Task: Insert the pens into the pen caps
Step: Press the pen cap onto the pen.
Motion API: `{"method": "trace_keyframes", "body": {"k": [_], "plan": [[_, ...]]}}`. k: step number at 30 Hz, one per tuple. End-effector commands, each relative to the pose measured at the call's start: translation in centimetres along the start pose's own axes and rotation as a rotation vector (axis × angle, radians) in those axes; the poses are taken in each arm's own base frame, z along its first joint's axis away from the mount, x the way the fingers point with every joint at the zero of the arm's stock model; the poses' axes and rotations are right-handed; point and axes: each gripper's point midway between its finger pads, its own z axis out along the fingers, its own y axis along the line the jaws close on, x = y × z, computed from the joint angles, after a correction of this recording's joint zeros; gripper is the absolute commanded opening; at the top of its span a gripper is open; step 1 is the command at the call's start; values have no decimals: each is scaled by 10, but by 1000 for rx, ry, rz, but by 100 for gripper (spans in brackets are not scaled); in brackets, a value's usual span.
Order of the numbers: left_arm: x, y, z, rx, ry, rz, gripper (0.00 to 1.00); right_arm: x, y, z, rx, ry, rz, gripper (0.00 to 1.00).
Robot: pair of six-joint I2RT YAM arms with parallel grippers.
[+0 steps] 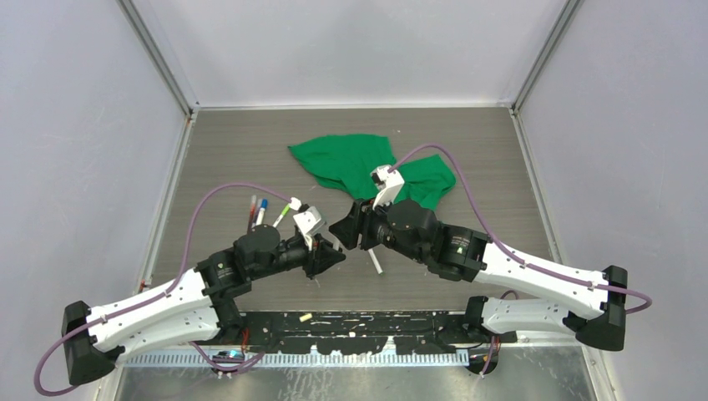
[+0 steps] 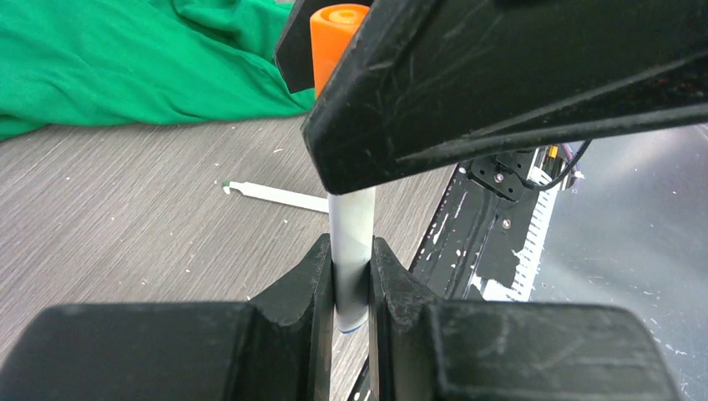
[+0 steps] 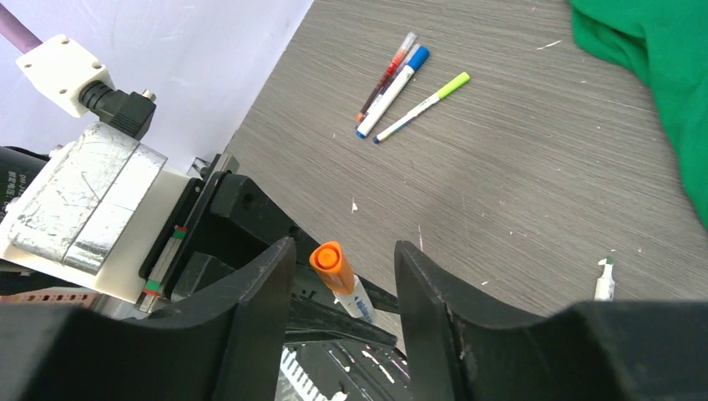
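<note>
Gripping a white pen (image 2: 351, 219), the left hand (image 2: 352, 261); right hand (image 3: 344, 251) wide around its orange cap (image 3: 329, 259); print illegible.

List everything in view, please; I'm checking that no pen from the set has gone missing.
orange-capped pen: one, white barrel with an orange cap, held upright between the two arms.
capped pens: four, red, purple, blue and lime, lying together on the table's left side.
green-tipped pen: one, white, uncapped, flat on the table near the arms.
cloth: one, green, crumpled at the far middle.
table: one, grey wood-grain.
left end effector: one, black, shut on the orange-capped pen's barrel.
right end effector: one, black, open, fingers on either side of that pen's top.
</note>
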Motion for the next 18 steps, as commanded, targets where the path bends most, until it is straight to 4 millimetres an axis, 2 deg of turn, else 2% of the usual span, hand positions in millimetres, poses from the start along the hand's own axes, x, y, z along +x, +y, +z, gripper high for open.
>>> {"method": "trace_keyframes", "body": {"k": [1, 10, 15, 18], "plan": [[-23, -8, -2, 31, -77, 13, 0, -20, 17, -2, -63, -56, 25, 50], [-19, -6, 1, 24, -67, 11, 0, -28, 20, -7, -77, -83, 22, 38], [-18, -7, 2, 28, -59, 9, 0, -25, 21, -5, -84, -73, 14, 30], [-17, -7, 2, 29, -55, 10, 0, -25, 23, -4, -94, -73, 14, 21]]}}
